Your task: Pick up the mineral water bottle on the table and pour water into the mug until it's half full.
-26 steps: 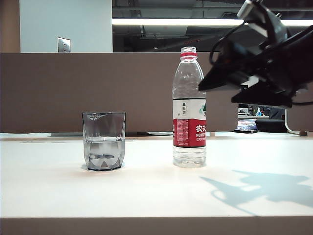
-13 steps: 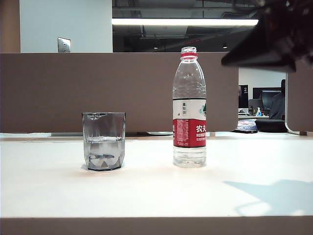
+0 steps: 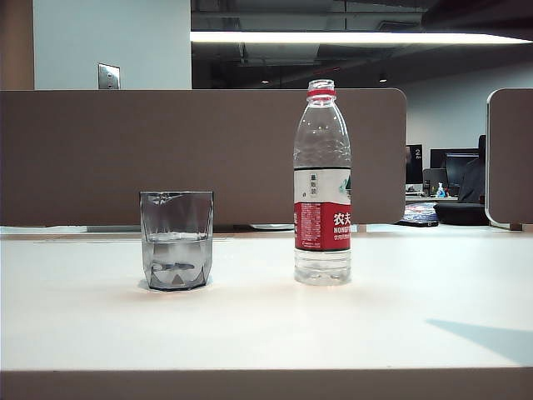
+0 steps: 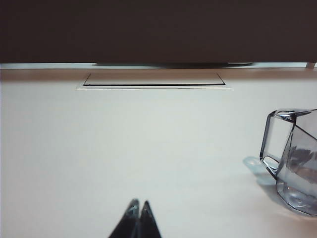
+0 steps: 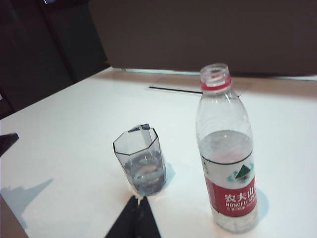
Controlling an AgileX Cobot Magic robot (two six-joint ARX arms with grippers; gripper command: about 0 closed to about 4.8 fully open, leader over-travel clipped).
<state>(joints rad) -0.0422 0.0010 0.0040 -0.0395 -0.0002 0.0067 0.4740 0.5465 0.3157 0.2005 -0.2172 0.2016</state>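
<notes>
A: Left to right: our left end effector [image 4: 139, 212] sits low over the table [image 3: 75, 317], tips together, empty. Mug [image 3: 176, 240] part full, mineral water bottle [image 3: 322, 183] uncapped just beside it.

B: Right end effector [image 5: 138, 208] has pulled up out of the exterior view, pinched closed, empty. We judge the pour done.

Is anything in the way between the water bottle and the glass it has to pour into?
No. In the exterior view only bare white table lies between the mineral water bottle and the mug. They stand apart, both upright. The bottle has no cap on. Neither the left gripper nor the right gripper sits between them.
</notes>
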